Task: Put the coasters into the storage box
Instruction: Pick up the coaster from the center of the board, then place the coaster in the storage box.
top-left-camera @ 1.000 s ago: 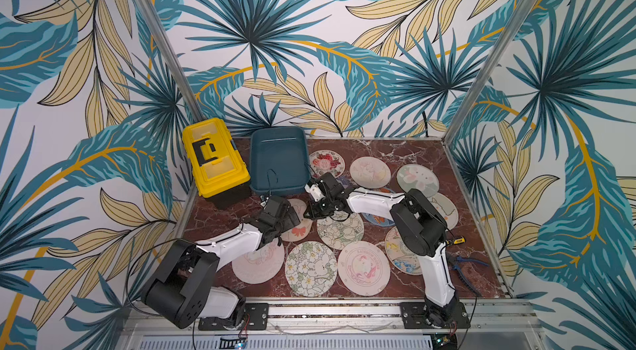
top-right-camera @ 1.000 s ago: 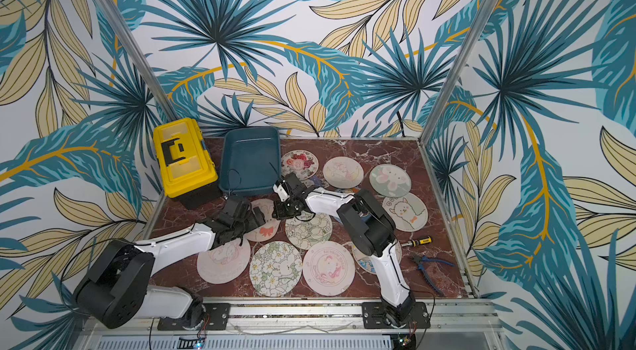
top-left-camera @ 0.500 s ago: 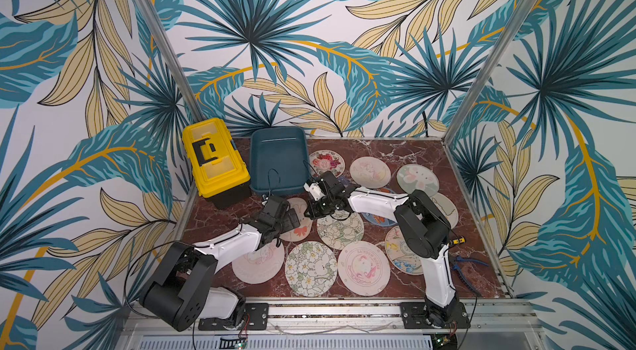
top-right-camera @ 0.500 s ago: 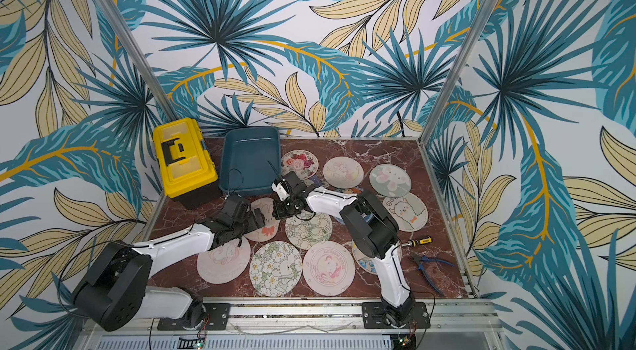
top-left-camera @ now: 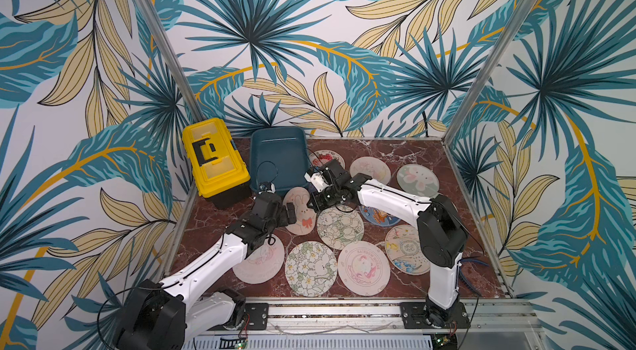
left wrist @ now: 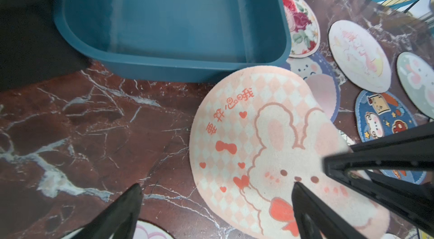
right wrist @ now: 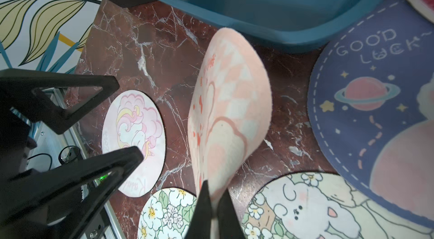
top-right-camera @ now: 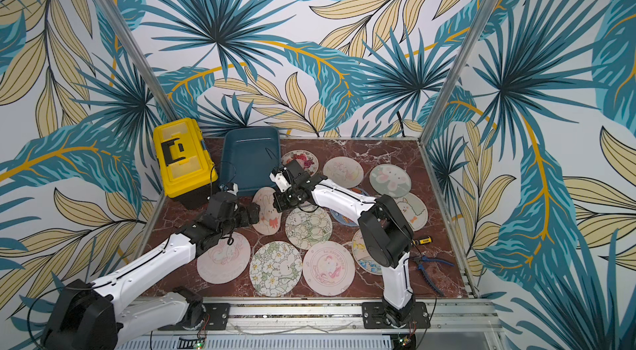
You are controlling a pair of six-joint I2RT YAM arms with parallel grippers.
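My right gripper [top-left-camera: 314, 203] [right wrist: 212, 194] is shut on the rim of a pink bunny coaster [top-left-camera: 302, 216] [right wrist: 231, 108]. The coaster is tilted up off the table just in front of the storage box [top-left-camera: 278, 159] [right wrist: 258, 24], a dark teal tray with nothing in it. My left gripper [top-left-camera: 290, 214] [left wrist: 217, 186] is open, low beside that coaster [left wrist: 253, 146], with one finger over the marble and one over the bunny print. Several other coasters [top-left-camera: 311, 272] lie flat on the table.
A yellow toolbox [top-left-camera: 214, 159] stands left of the storage box. A "good luck" coaster [right wrist: 375, 99] and a rose coaster [left wrist: 299, 21] lie against the box's right side. Pliers [top-right-camera: 430, 262] and a small screwdriver [top-right-camera: 422, 240] lie at the right edge.
The right gripper, shut on the pink coaster, has tilted it up off the table, and the left gripper stays open beside it.
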